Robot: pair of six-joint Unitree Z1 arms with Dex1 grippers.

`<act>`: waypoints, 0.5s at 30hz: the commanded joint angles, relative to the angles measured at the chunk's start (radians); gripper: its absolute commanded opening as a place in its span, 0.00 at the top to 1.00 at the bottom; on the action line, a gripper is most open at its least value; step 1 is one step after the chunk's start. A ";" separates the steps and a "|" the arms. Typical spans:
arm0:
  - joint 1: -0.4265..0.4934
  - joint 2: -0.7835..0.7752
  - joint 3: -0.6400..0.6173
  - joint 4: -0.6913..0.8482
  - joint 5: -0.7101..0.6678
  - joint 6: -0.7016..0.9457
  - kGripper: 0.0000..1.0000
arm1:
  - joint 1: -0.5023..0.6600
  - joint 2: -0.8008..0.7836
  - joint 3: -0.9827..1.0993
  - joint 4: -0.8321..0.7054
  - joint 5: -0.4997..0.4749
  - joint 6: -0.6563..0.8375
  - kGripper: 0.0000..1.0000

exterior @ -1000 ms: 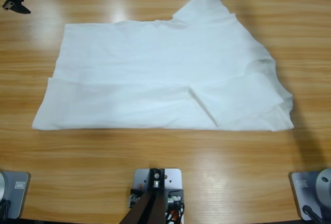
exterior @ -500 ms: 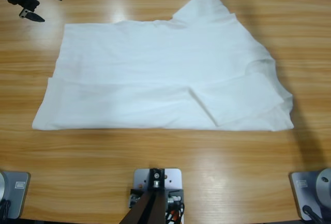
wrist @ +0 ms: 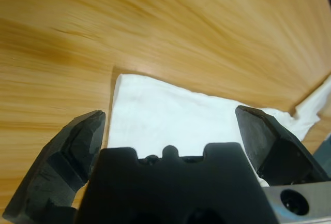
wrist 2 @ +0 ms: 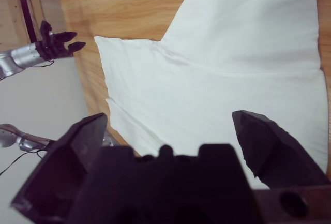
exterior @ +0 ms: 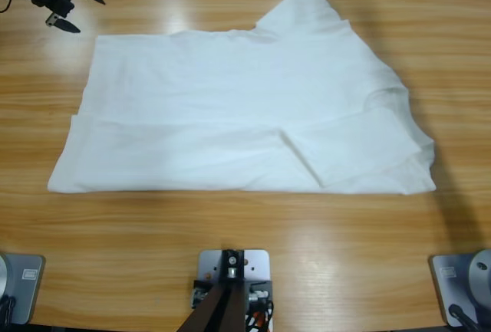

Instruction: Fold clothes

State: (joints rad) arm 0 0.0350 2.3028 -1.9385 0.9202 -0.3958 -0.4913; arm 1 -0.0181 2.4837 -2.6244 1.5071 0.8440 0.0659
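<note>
Overhead: left hand (exterior: 75,11) spread | right hand (wrist 2: 168,125) spread (wrist-only), perhaps above T-shirt (exterior: 245,110)

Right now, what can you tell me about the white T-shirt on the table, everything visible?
The white T-shirt lies flat on the wooden table, partly folded: its near long edge is doubled over into a band, and one short sleeve is tucked across the body near the right end. The other sleeve points toward the far edge. The fabric looks thin and soft, with light creases. No logo shows. Neither end effector touches it; the left end effector hovers open by its far left corner.
</note>
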 commanded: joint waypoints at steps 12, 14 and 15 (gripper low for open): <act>-0.021 0.165 -0.096 0.083 -0.011 -0.010 0.05 | 0.026 0.086 -0.148 0.038 -0.027 -0.021 0.00; -0.025 0.183 -0.128 0.107 -0.013 -0.011 0.05 | 0.027 0.086 -0.148 0.040 -0.028 -0.023 0.00; -0.029 0.194 -0.145 0.123 -0.014 -0.012 0.05 | 0.027 0.086 -0.148 0.041 -0.028 -0.024 0.00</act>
State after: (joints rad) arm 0 0.0210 2.3847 -2.0117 0.9737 -0.3959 -0.4938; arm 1 -0.0019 2.4887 -2.6244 1.5088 0.8328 0.0554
